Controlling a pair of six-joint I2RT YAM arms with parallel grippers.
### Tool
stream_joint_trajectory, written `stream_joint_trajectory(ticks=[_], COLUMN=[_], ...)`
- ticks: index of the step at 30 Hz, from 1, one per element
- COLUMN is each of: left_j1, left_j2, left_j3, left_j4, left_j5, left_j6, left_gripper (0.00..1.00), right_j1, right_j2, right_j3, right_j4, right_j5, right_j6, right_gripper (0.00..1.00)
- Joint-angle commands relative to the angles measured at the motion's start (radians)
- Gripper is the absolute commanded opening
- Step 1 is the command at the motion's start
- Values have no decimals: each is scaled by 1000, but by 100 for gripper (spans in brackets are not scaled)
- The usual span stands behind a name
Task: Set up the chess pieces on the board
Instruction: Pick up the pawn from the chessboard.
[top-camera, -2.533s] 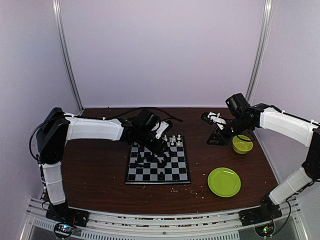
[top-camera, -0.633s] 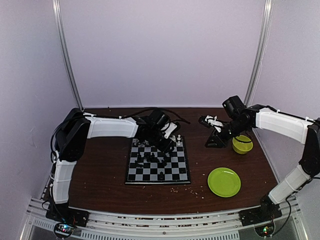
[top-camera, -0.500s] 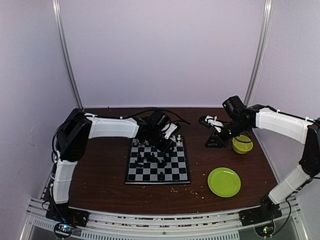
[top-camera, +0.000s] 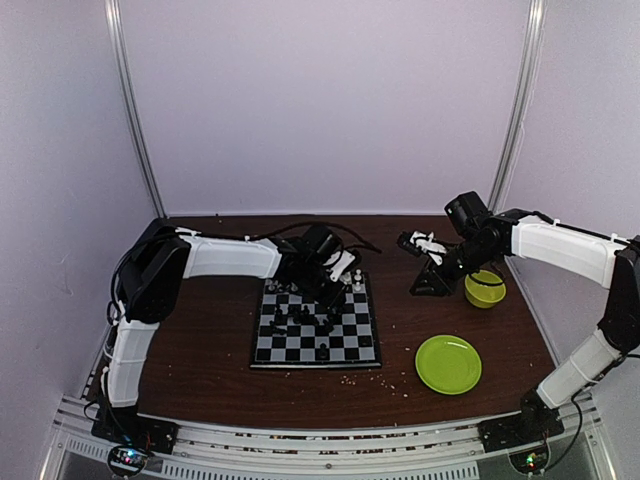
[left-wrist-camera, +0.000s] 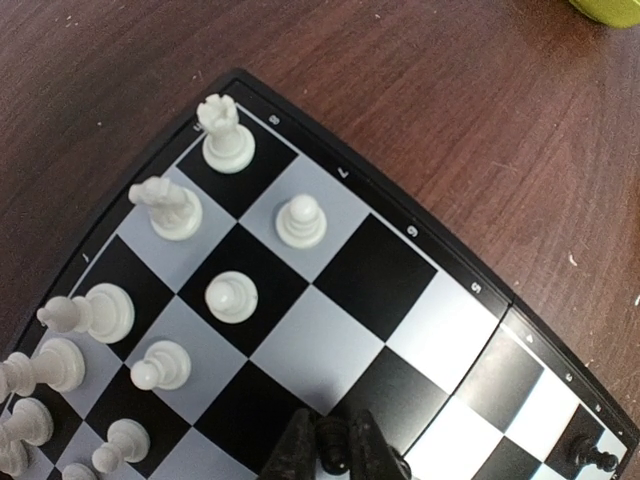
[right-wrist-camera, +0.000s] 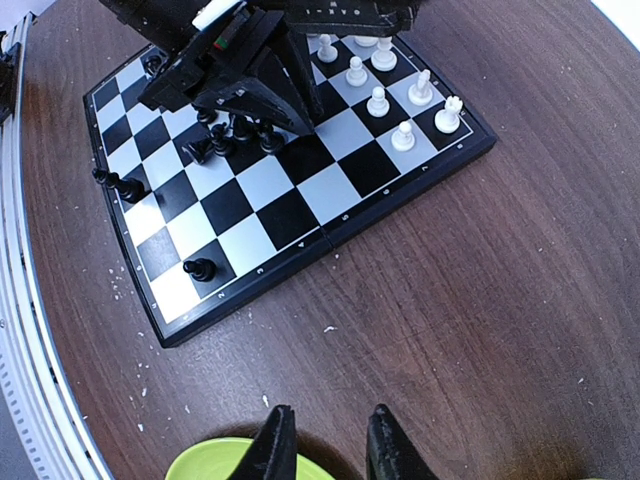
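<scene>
1. The left arm is now reaching farther over the board (left-wrist-camera: 400, 215) than a moment ago. The left gripper (left-wrist-camera: 330, 462) is narrowing quickly, and its fingers (left-wrist-camera: 372, 458) are clenching on a small black piece (left-wrist-camera: 328, 440) wedged between the tips.
2. This is looking like a pickup getting under way. The white pieces (left-wrist-camera: 227, 297) are already standing in rows ahead and to the left of those fingers. Several black ones (right-wrist-camera: 118, 185) are still lying loose elsewhere on the squares.
3. The right gripper (right-wrist-camera: 328, 448) is holding much as before, fingers slightly parted and empty. The green plate (right-wrist-camera: 215, 462) is sitting just under its left fingertip, with the board well ahead.
4. The chessmen are reading as glossy moulded plastic with round heads and flared bases. The board is showing flat and smooth, thinly rimmed in black. The table (right-wrist-camera: 480, 300) is showing dark woodgrain, speckled with pale crumbs (right-wrist-camera: 327, 328).
</scene>
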Motion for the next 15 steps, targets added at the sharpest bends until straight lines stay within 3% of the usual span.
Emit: stream_joint_trajectory(ticks=[1, 11, 15], left_j1=[6, 6, -3], left_j2=[-20, -197, -278], left_j3=[18, -38, -95], left_j4=[11, 15, 62], left_j5=[4, -35, 54], left_j6=[3, 50, 67], left_gripper=[10, 3, 4], right_j1=[-6, -6, -6], right_j2=[11, 14, 18], right_j3=[13, 13, 15], right_j4=[-14, -13, -14], right_j5=[-14, -12, -9], right_j6=[-15, -15, -15], right_gripper=[25, 24, 24])
